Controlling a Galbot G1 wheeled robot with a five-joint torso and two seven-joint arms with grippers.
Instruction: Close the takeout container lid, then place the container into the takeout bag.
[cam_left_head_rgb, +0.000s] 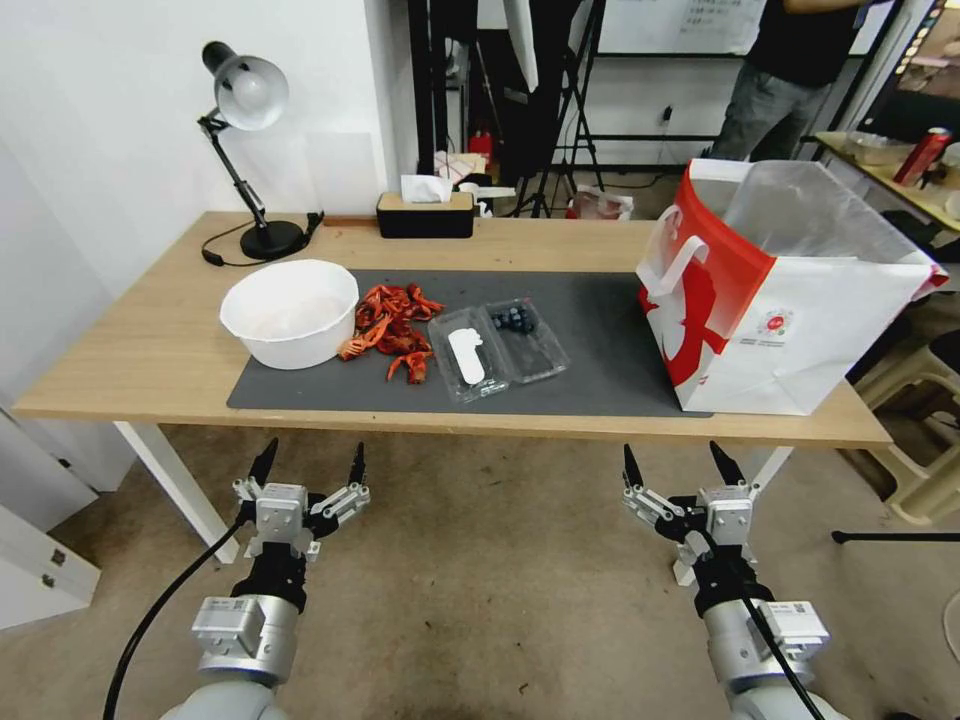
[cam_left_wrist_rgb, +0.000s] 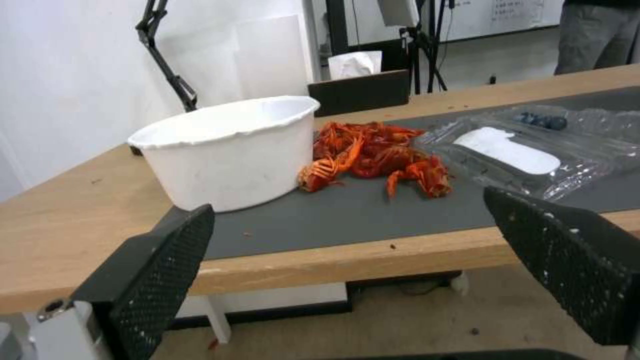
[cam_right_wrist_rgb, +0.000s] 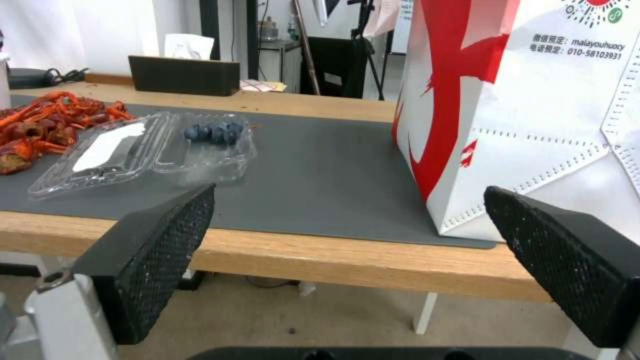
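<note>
The clear takeout container (cam_left_head_rgb: 525, 338) lies open and flat on the grey mat (cam_left_head_rgb: 600, 330) at the table's middle, a few dark blueberries (cam_left_head_rgb: 514, 319) in its right half. Its lid (cam_left_head_rgb: 466, 354), with a white oblong label, is folded out to the left. The same container (cam_right_wrist_rgb: 207, 142) and lid (cam_right_wrist_rgb: 100, 150) show in the right wrist view, and the lid (cam_left_wrist_rgb: 510, 150) in the left wrist view. The takeout bag (cam_left_head_rgb: 780, 290), white and red, stands open at the table's right end. My left gripper (cam_left_head_rgb: 309, 465) and right gripper (cam_left_head_rgb: 678, 465) hang open and empty in front of the table's front edge.
A round white bowl (cam_left_head_rgb: 290, 312) stands at the mat's left, with a pile of red crayfish (cam_left_head_rgb: 392, 325) between it and the lid. A black desk lamp (cam_left_head_rgb: 250, 150) and a tissue box (cam_left_head_rgb: 425, 212) stand at the back. The table's front edge (cam_left_head_rgb: 450, 425) lies between grippers and container.
</note>
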